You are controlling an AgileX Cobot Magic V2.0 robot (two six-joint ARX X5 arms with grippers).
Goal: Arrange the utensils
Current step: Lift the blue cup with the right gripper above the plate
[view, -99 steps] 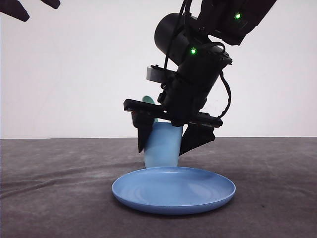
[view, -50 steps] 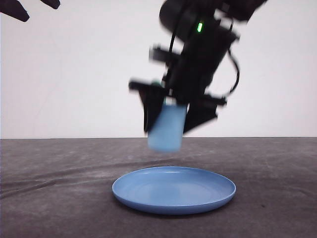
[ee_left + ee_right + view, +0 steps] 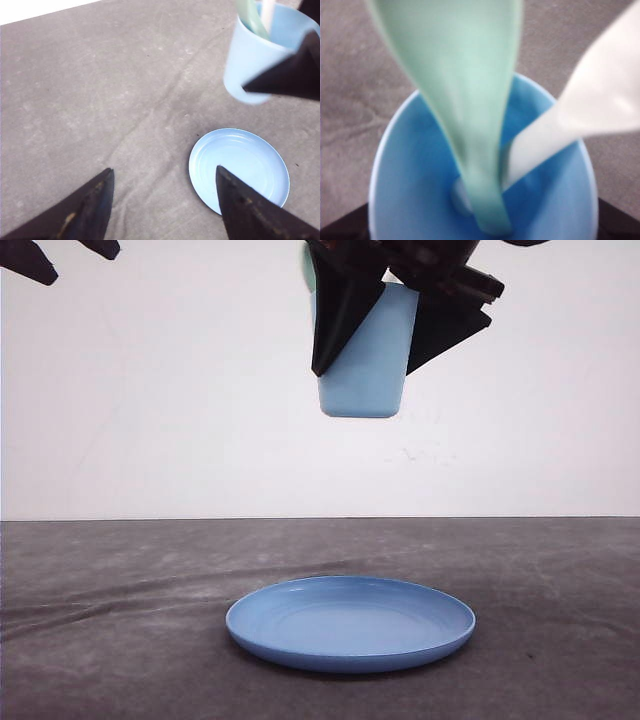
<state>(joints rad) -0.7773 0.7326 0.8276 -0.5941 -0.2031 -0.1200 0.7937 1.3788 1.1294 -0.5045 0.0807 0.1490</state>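
Since a second ago the right gripper (image 3: 378, 335) has risen from table level to the top of the front view, carrying the light blue cup (image 3: 367, 360) well clear of the grey table (image 3: 110, 640); the cup stood just behind the plate then and now hangs high above it.

Nearest the front camera, the round blue plate (image 3: 350, 623) lies flat on the table with nothing on it. Above and behind it, the right gripper's two dark fingers (image 3: 340, 315) press the cup's sides, one on each flank, so it is clamped on the cup, which hangs roughly upright.

In the right wrist view the mint-green spoon (image 3: 465, 115) and the white fork (image 3: 560, 130) both stand inside the cup (image 3: 410, 185), their handle ends down at its bottom and their heads rising past the rim; both are blurred, so the fork's tines cannot be made out.

The left gripper (image 3: 162, 200) hangs high over the table with its fingers spread apart and nothing between them, the plate (image 3: 239, 170) below it.
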